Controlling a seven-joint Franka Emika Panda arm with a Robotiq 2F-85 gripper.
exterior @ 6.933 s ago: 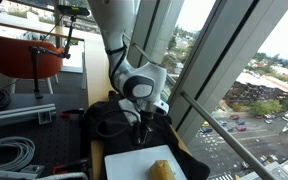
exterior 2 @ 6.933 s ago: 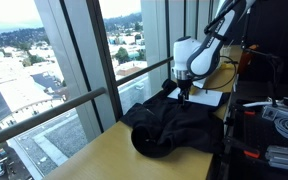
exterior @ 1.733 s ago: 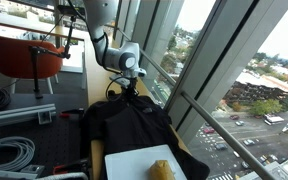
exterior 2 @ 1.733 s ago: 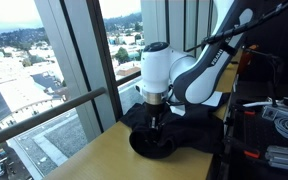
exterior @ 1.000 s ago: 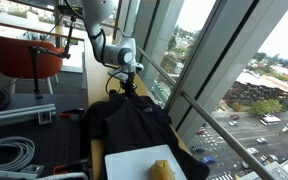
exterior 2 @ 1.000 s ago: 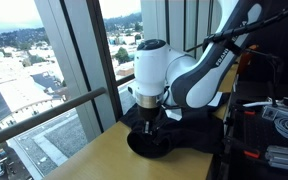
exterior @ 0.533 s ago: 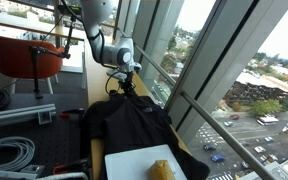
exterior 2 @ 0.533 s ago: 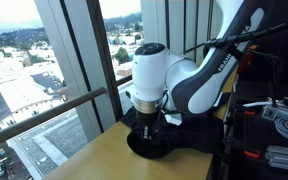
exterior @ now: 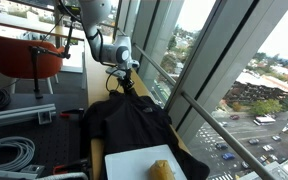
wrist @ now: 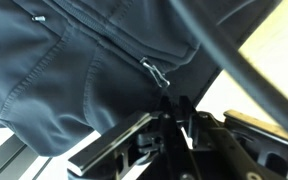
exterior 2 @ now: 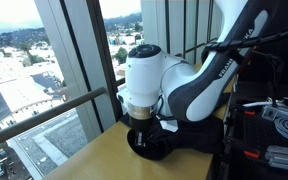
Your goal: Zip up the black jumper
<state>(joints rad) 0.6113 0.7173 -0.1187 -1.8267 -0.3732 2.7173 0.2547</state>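
Observation:
The black jumper lies spread on the table by the window, and one rumpled end of it shows under the arm. My gripper hangs at the jumper's end farthest from the white board, its fingers down in the fabric. In the wrist view the jumper fills the frame, with the zip line running diagonally to a small metal zip pull. The gripper is shut, its fingertips pinched together right at the end of that pull tab.
A white board with a yellow object lies at the jumper's near end. The window frame and rail run alongside. Cables and an orange chair stand at the side. Bare wooden tabletop shows past the jumper.
The gripper has crept a little further along the jumper, away from the white board, after closing. The fabric end under it has bunched slightly.

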